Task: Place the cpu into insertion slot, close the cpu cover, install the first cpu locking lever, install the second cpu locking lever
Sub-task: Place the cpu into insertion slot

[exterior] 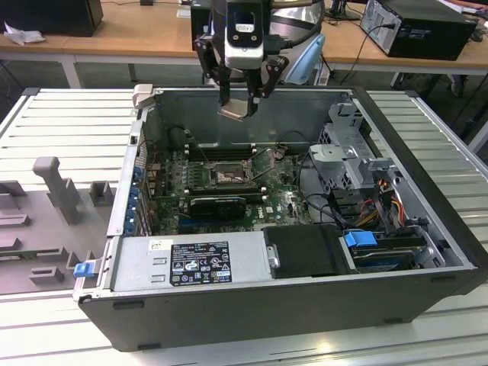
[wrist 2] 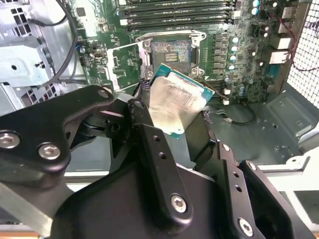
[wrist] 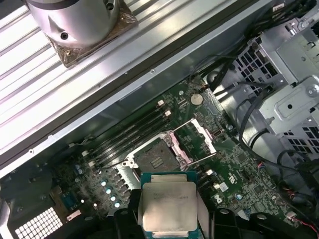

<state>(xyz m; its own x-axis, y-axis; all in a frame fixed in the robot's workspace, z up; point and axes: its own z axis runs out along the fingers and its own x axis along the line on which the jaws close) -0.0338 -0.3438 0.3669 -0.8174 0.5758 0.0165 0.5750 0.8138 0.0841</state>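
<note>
Cpu (exterior: 234, 111) hangs in the upper middle of the exterior view, pinched by its edges between the fingers of the gripper (exterior: 242, 91), over the far side of the open case (exterior: 305, 297) and well above the motherboard (exterior: 282, 200). It sits tilted there, and in the second wrist view its silver lid faces the camera. The slot (wrist 2: 170, 51) lies near the centre of the exterior view with its pin field uncovered. The cover (wrist 2: 119, 64) stands swung open just beside it, so nothing seems to block the way down.

Judging from this, the step in hand is the placement itself, and it is barely begun, with chip and slot well apart. To do it well, the cpu should be brought level and squared to the slot's frame before it goes down, corner matched to corner. It should then be lowered straight, with no sideways slide, since the pins look delicate. The approach should also stay clear of the raised cover.
</note>
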